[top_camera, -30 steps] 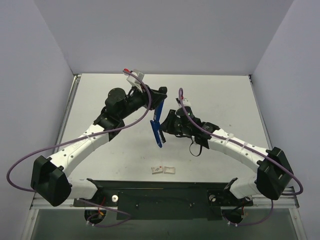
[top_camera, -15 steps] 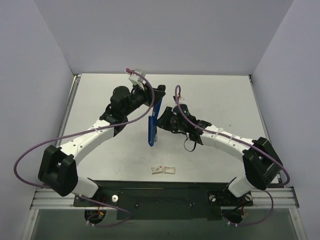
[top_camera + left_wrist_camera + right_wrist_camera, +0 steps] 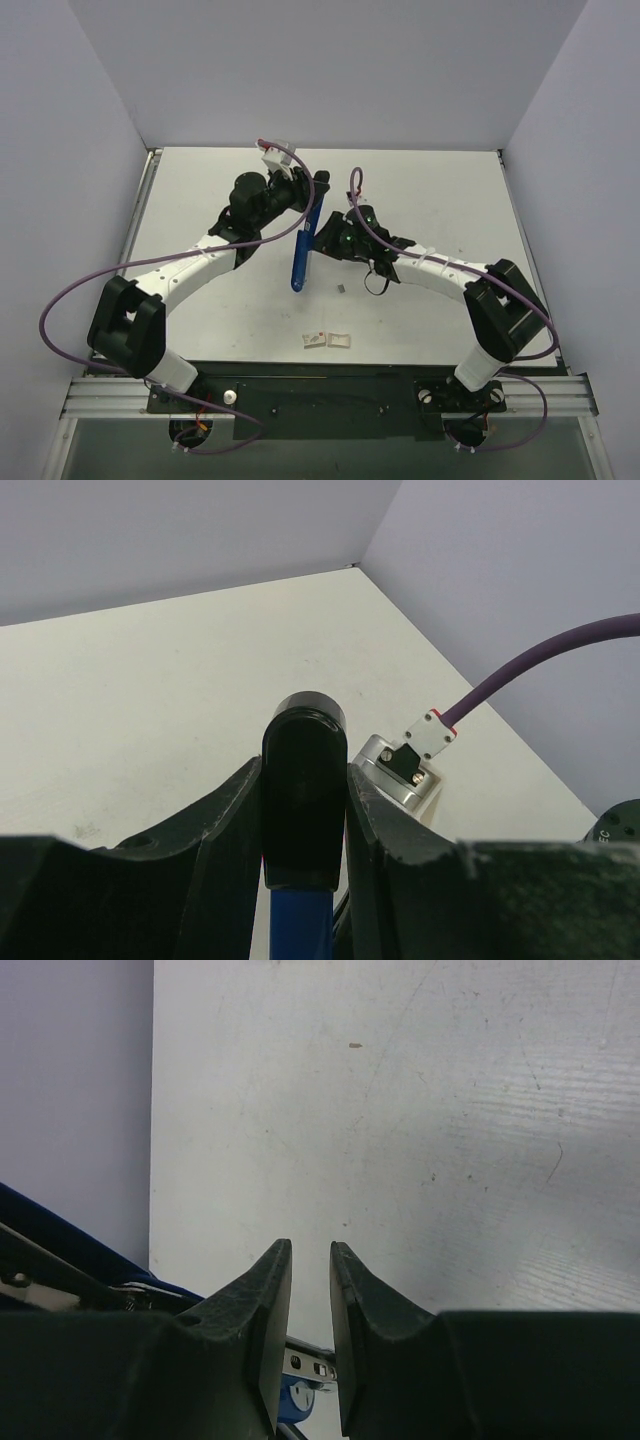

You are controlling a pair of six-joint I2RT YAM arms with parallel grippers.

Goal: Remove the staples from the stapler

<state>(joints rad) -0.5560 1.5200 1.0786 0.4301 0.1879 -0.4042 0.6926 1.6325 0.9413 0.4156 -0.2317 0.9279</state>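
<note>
The blue stapler [image 3: 302, 255] hangs tilted over the table's middle, black end up. My left gripper [image 3: 317, 193] is shut on that black end [image 3: 305, 810], and the blue body [image 3: 300, 925] drops away below the jaws. My right gripper [image 3: 323, 238] sits against the stapler's right side. Its fingertips [image 3: 310, 1247] stand a narrow gap apart with only table showing between them. Lower in the gap lies the end of the stapler's silvery track [image 3: 310, 1360]. Whether the pads pinch it I cannot tell. The staples are hidden.
Two small white paper scraps [image 3: 328, 340] lie near the table's front edge. A tiny dark bit [image 3: 342, 289] lies on the table right of the stapler's lower end. The right arm's purple cable [image 3: 540, 665] crosses the left wrist view.
Both arms have carried the stapler lower, and its lower end now hangs farther left. A tiny dark bit has appeared on the table beside its lower end.
</note>
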